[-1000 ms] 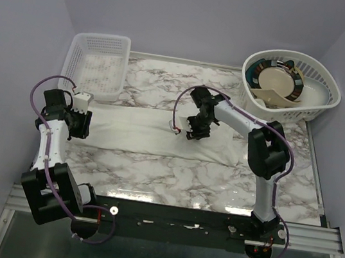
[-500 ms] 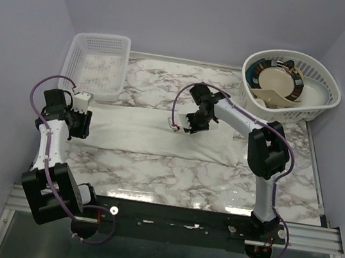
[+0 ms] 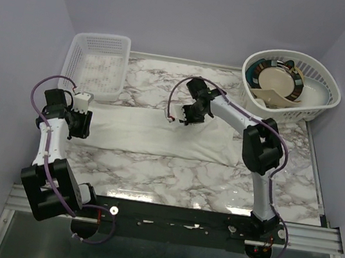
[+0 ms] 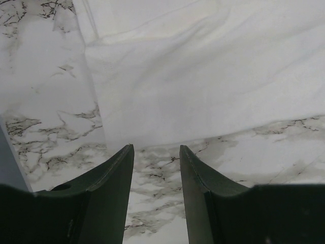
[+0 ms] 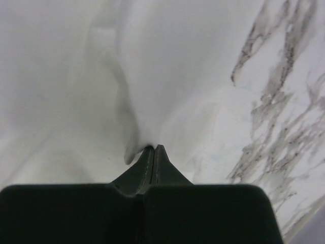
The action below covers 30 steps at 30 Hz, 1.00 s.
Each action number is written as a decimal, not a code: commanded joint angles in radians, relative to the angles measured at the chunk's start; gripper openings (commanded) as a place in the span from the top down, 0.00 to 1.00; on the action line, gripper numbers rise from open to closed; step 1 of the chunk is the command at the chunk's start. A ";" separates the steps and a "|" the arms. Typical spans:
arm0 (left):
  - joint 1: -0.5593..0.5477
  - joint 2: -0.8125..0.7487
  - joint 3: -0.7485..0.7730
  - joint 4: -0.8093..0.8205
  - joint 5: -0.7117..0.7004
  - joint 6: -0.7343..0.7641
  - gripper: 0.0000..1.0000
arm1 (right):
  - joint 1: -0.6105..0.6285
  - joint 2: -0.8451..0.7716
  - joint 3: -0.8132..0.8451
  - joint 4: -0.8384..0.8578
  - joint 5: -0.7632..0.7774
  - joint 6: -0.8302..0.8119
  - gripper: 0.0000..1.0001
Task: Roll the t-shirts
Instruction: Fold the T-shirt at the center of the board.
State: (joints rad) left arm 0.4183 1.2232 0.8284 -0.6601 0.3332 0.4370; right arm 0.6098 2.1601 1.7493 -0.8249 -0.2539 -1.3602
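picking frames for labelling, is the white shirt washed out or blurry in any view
Top external: even light, sharp; the t-shirt stands out from the marble table, faint sheen near the front edge. Left wrist: creases readable, left gripper dark and soft-edged. Right wrist: cloth nearly washed out, faint folds at the right gripper, marble veins blurred.

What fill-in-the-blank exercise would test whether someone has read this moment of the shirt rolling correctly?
1. The right gripper is ____ on a raised fold of the t-shirt.
2. The left gripper is ____, with nothing between its fingers.
3. The round basket at the far right holds ____, one with a striped rim.
4. The rectangular basket stands at the far ____.

Missing words: shut; open; plates; left.
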 commanded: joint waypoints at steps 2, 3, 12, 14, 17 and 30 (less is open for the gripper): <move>-0.003 0.004 0.035 -0.012 0.021 0.002 0.49 | 0.007 0.041 0.067 0.214 0.088 0.125 0.94; -0.003 0.002 0.035 -0.013 0.023 0.000 0.49 | 0.008 0.037 0.065 0.261 0.099 0.140 0.90; -0.007 -0.014 0.040 -0.003 0.058 -0.011 0.49 | 0.005 -0.069 0.026 0.439 0.277 0.398 0.46; -0.016 -0.017 0.043 -0.003 0.075 -0.011 0.49 | 0.002 -0.083 0.038 0.377 0.285 0.429 0.44; -0.027 -0.018 0.043 0.004 0.092 -0.009 0.48 | -0.022 -0.089 0.036 0.239 0.278 0.472 0.44; -0.450 0.136 0.262 0.183 0.399 -0.332 0.41 | -0.196 -0.112 0.078 -0.043 0.078 0.751 0.44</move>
State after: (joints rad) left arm 0.1436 1.2446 0.9512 -0.6300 0.6430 0.3138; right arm 0.4397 2.0991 1.8267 -0.7689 -0.0967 -0.7334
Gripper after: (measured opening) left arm 0.579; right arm 0.555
